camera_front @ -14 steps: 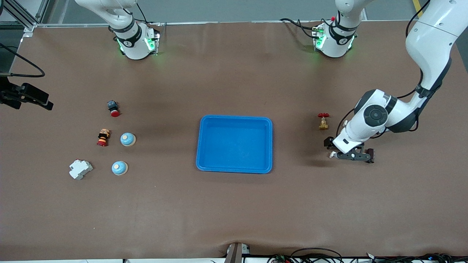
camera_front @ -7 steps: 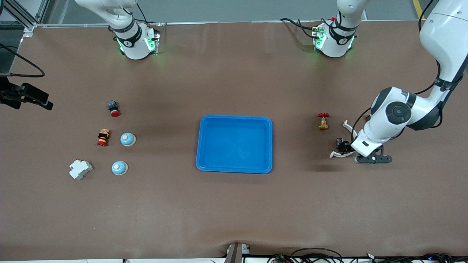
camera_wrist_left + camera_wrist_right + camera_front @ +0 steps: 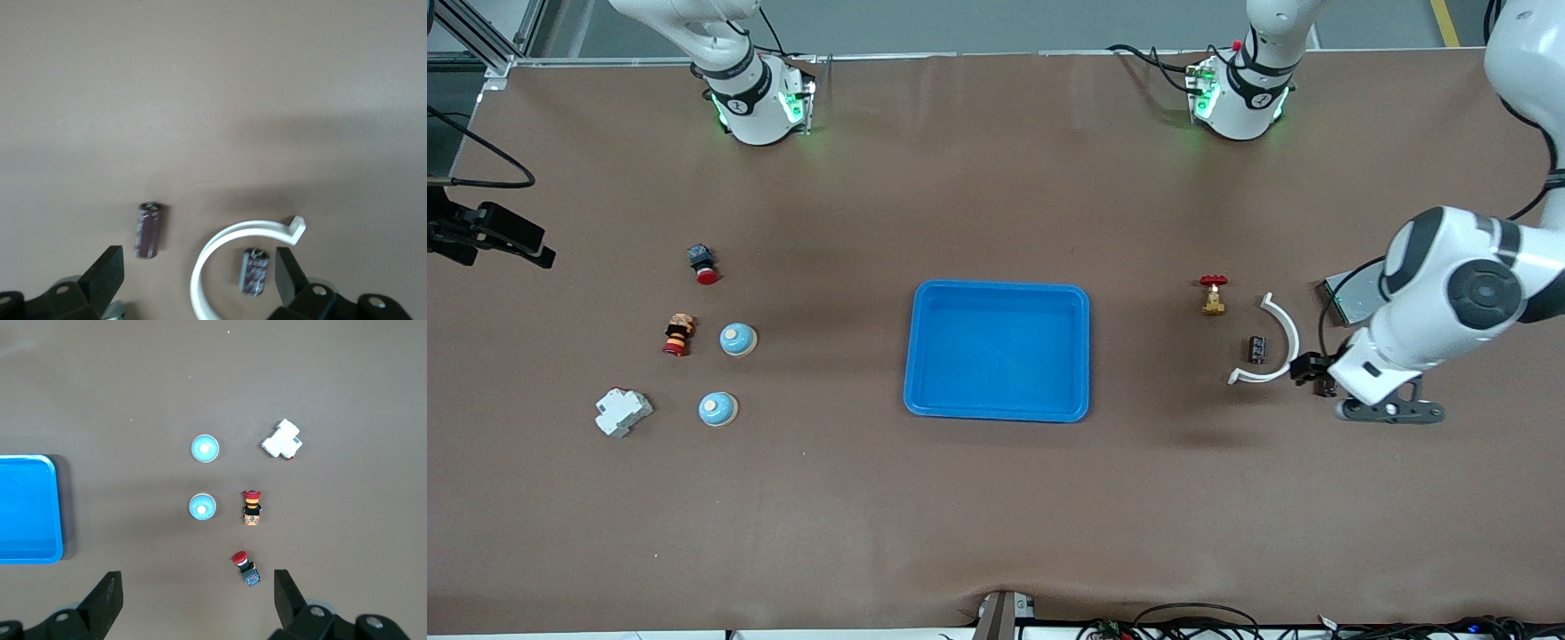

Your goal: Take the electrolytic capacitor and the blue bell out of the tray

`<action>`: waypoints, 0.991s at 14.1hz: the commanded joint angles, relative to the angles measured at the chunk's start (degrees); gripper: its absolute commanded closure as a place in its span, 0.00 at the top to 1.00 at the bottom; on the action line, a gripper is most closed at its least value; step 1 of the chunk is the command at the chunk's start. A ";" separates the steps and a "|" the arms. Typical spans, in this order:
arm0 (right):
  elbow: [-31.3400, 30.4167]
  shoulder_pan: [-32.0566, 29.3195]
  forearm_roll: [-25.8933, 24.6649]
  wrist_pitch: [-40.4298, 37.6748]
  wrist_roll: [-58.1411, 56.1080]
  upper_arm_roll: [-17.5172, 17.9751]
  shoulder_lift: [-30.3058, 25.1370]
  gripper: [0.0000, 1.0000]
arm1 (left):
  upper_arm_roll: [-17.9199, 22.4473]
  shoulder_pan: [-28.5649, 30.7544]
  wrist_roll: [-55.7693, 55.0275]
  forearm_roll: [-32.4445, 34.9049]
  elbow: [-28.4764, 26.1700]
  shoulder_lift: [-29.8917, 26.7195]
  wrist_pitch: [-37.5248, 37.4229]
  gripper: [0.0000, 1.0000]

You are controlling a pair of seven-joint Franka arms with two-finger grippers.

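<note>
My left gripper (image 3: 1390, 411) hangs over the table at the left arm's end, just beside a white clip, its fingers (image 3: 107, 272) spread wide and holding nothing. My right gripper (image 3: 197, 603) is at the far left edge of the front view. Its wrist view shows it high over the right arm's end of the table, jaws just as wide and empty. The blue tray (image 3: 1000, 286) lies empty in the middle of the table, and its edge (image 3: 57, 513) shows in the right wrist view. The curved clip (image 3: 1291, 338) lies open toward the tray, and it shows in the left wrist view (image 3: 203, 257) too. A white breaker (image 3: 623, 412) sits near the right arm's end, nearest the front camera of the parts there. One bell (image 3: 718, 408) stands beside the breaker on its tray side. Another bell (image 3: 738, 339) stands a little farther from the camera, just beside a red and black switch (image 3: 679, 334). Both bells (image 3: 205, 449) (image 3: 201, 507) stand apart from each other and well apart from the tray. A red button (image 3: 703, 264) lies farther back again. A brass valve (image 3: 1213, 295) with a red wheel stands between the tray and the clip. One capacitor (image 3: 1257, 348) lies inside the clip's curve (image 3: 255, 271), touching nothing. A second capacitor (image 3: 148, 230) lies just outside the curve; the front view shows it partly hidden.
</note>
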 commanded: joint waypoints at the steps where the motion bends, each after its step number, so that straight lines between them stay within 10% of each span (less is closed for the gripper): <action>1: -0.20 -0.46 -1.97 0.08 -0.02 0.44 -0.95 1.00 | -0.12 0.23 5.62 -3.63 6.22 -0.03 -7.42 1.00; 14: -0.28 -0.38 -2.94 -0.36 0.24 0.53 -0.95 1.00 | -0.39 10.96 22.34 -19.19 18.54 -12.23 -25.81 1.00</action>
